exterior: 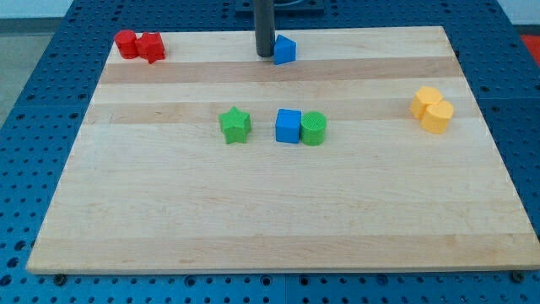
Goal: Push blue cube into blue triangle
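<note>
The blue cube [288, 126] sits near the middle of the wooden board [253, 219], touching a green cylinder [314, 128] on its right. The blue triangle [284, 50] sits near the view's top edge of the board, straight up the view from the cube. My tip [265, 55] stands right beside the triangle's left side, touching or nearly touching it, and far from the blue cube.
A green star [235, 125] lies left of the blue cube. Two red blocks [139, 45] sit together at the top left corner. Two yellow blocks [432, 109] sit together at the right side. A blue perforated table surrounds the board.
</note>
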Controlling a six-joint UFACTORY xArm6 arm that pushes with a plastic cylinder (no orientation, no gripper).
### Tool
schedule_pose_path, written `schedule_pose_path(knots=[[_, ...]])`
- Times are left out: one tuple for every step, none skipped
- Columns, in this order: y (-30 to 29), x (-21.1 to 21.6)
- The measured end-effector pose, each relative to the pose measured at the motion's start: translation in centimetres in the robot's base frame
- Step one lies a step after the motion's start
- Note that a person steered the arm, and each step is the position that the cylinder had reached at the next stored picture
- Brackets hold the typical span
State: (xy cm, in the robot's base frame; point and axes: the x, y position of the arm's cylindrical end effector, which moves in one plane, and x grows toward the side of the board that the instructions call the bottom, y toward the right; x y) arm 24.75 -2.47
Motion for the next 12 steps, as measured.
schedule_pose_path(knots=[[0.9, 0.0], [3.5, 0.0], [3.4, 0.0], [2.0, 2.9], [4.5, 9.8], [12.8, 10.7], [17.9, 13.7], [14.8, 19.5], [8.2, 22.6], [3.8, 23.0], [3.6, 20.2], [5.9, 18.8]])
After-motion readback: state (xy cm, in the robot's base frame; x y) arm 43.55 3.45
